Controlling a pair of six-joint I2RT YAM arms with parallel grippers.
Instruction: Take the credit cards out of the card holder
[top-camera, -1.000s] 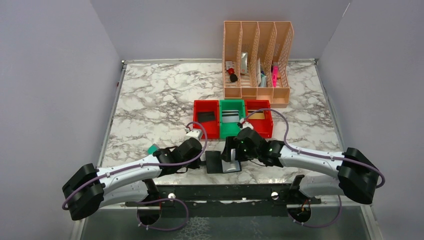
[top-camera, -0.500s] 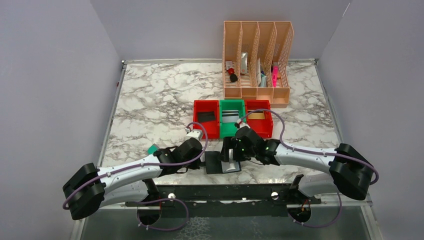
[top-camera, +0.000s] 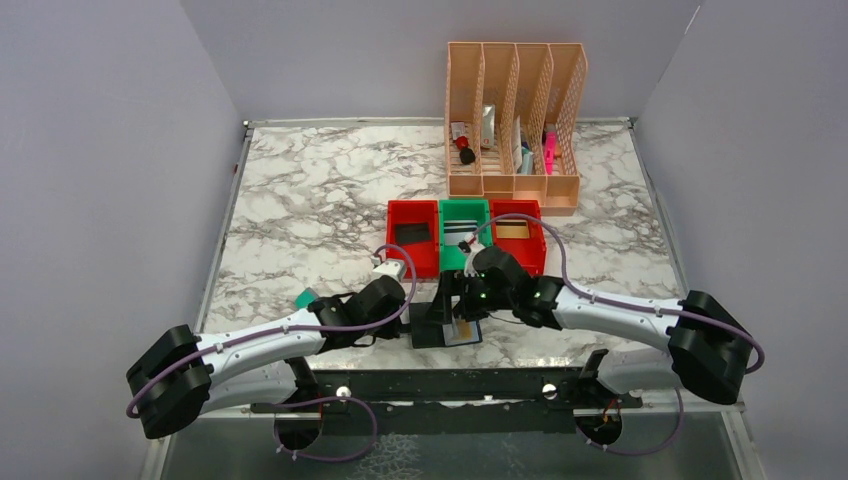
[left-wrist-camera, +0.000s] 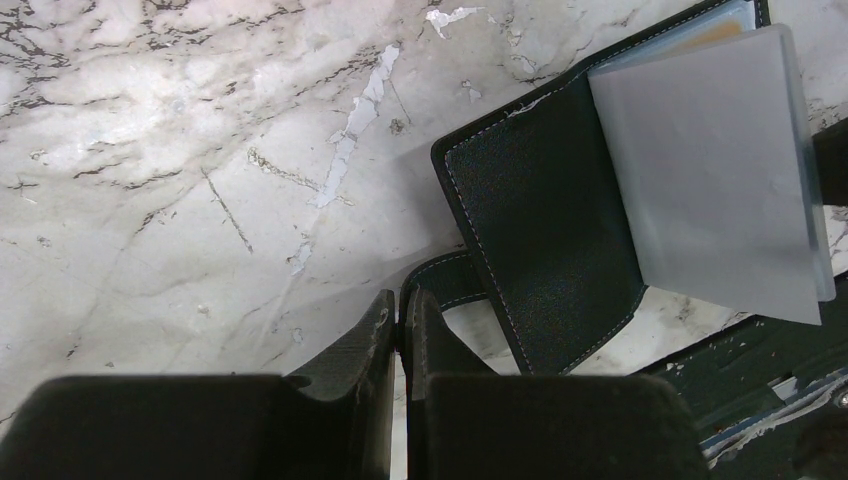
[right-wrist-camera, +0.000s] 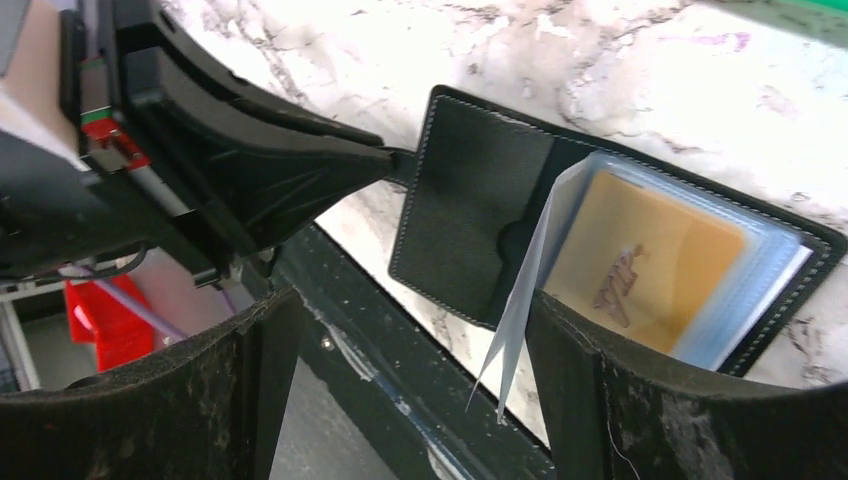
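Card holder (top-camera: 445, 326): lies open on the table (top-camera: 300, 200) at lower centre of the top view, close to the near edge. In the right wrist view its black cover (right-wrist-camera: 470, 220) is flat. One clear sleeve (right-wrist-camera: 520, 310) stands raised from the stack. A yellow card (right-wrist-camera: 640, 270) shows inside the sleeves at right of frame.

Left end effector (left-wrist-camera: 400, 310): closed, with its fingertips pinching the strap tab (left-wrist-camera: 445, 280) at the holder's left edge.

Right end effector (right-wrist-camera: 400, 340): spread wide above the holder and holding nothing. The raised sleeve is just beside its right-of-frame finger (right-wrist-camera: 570, 370). Contact cannot be confirmed.

Containers: three bins sit side by side just above the holder in the top view.
- The left red bin (top-camera: 392, 240) holds a dark card.
- The green bin (top-camera: 465, 204) holds a striped card.
- The right red bin (top-camera: 517, 206) holds a tan card.

Further up, a peach four-slot organiser (top-camera: 515, 185) stands upright. It holds a red and black item, a silvery packet and a pink marker. The other contents are too small to identify.
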